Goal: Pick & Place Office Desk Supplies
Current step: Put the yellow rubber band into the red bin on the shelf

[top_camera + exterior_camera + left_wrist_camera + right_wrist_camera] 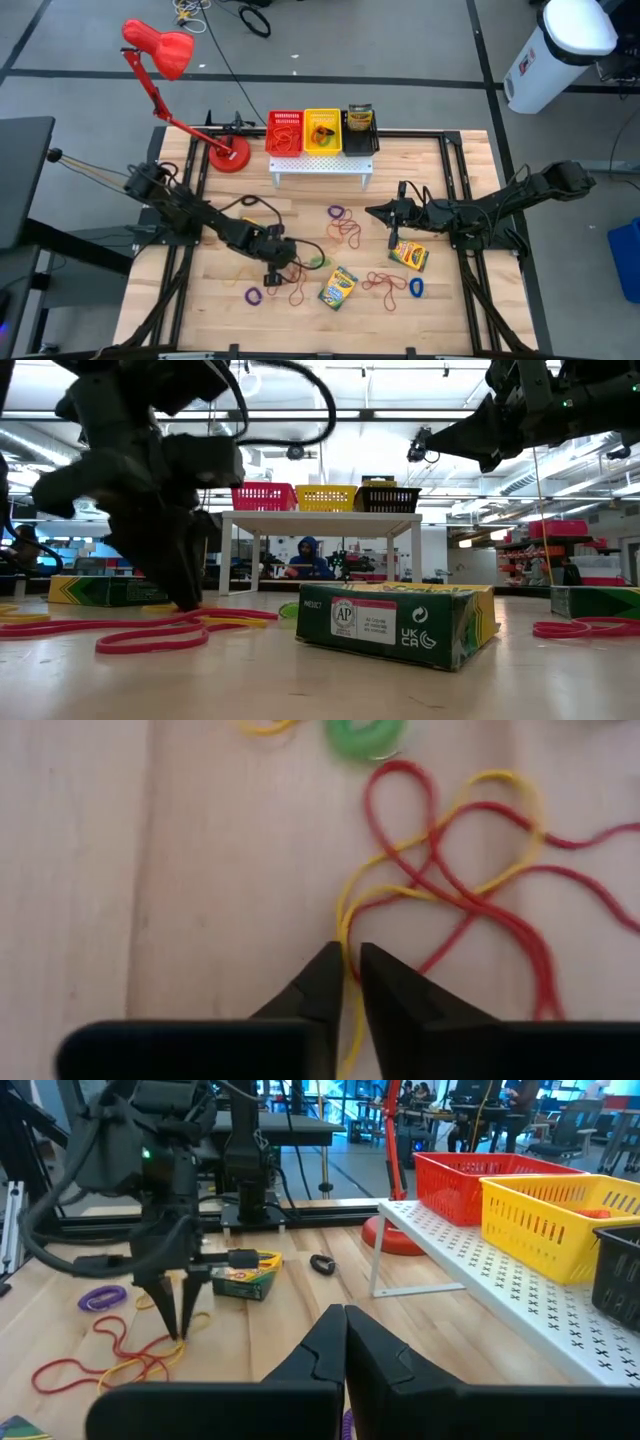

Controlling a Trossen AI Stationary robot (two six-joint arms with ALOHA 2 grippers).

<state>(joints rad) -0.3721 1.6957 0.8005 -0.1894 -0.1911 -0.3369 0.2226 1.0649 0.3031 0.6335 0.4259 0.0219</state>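
My left gripper (350, 958) stands with its fingertips down on the table near its front left (272, 272), shut on a thin yellow rubber band (470, 795). That band is tangled with red rubber bands (400, 780). A green band (358, 738) lies just beyond. One crayon box (338, 287) lies flat to the right of this gripper, and another (408, 254) lies under my right arm. My right gripper (345, 1320) is shut on nothing and hangs above the table's middle (375, 211). My left gripper pinches one strand of the yellow rubber band (346, 925) between its two fingertips. The fingers (187, 603) slant steeply down from above and reach the tabletop. The rest of the band lies slack on the wood, looped through the red bands.
Red (284, 131), yellow (322, 131) and black (361, 133) baskets sit on a white perforated rack (320, 165) at the far edge. A red desk lamp's base (230, 155) stands to their left. Purple (254, 296), blue (416, 287) and red (385, 285) bands lie scattered.
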